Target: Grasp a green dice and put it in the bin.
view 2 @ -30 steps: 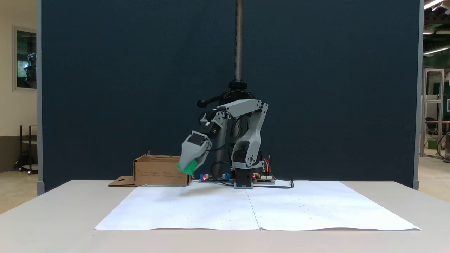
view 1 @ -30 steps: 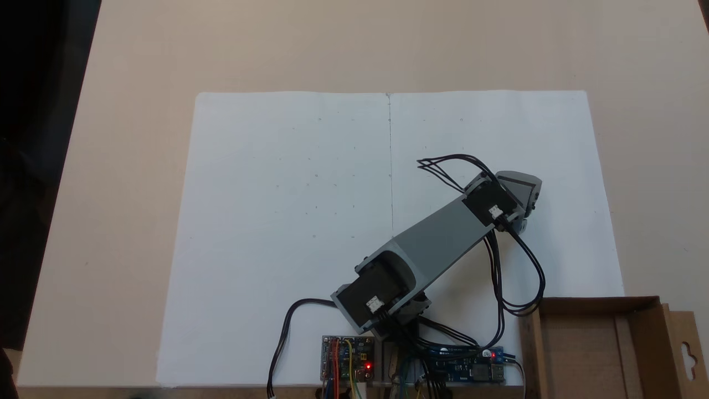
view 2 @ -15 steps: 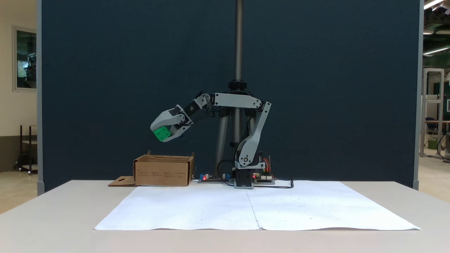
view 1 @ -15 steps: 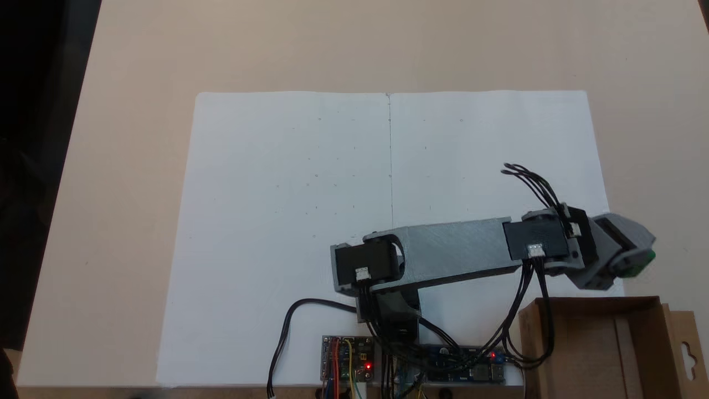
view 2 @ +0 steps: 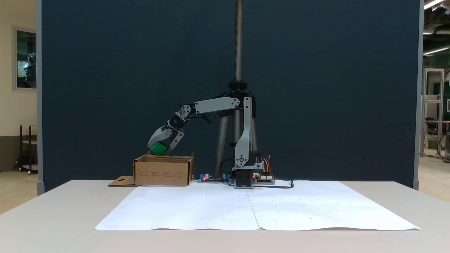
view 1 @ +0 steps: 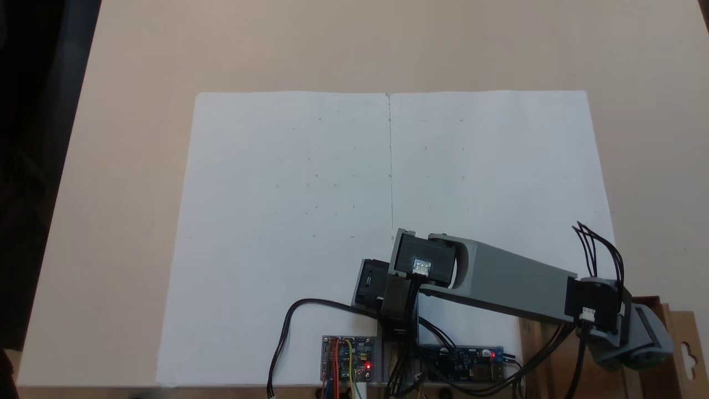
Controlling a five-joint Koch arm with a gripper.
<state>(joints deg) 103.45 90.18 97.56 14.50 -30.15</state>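
over the cardboard bin (view 1: 678,327), at the lower right corner of the top-down fixed view, the gripper (view 1: 637,363) is hanging from the outstretched grey arm (view 1: 515,280). a thin green edge of the green dice (view 1: 638,366) is peeking out beneath the grey jaw housing; how far the jaws are standing apart is not readable from this angle. the white paper sheet (view 1: 310,221) is lying bare of dice.

from the front fixed view, the gripper (view 2: 161,147) is pointing down, just above the bin's (view 2: 161,171) top rim, jaws pinching the green dice (view 2: 159,148) between them. the dice is sitting in the air, not yet inside the walls.

judgement: grasp and carry are looking done; what is remaining is letting go so the dice drops onto the box floor, then pulling the arm clear.
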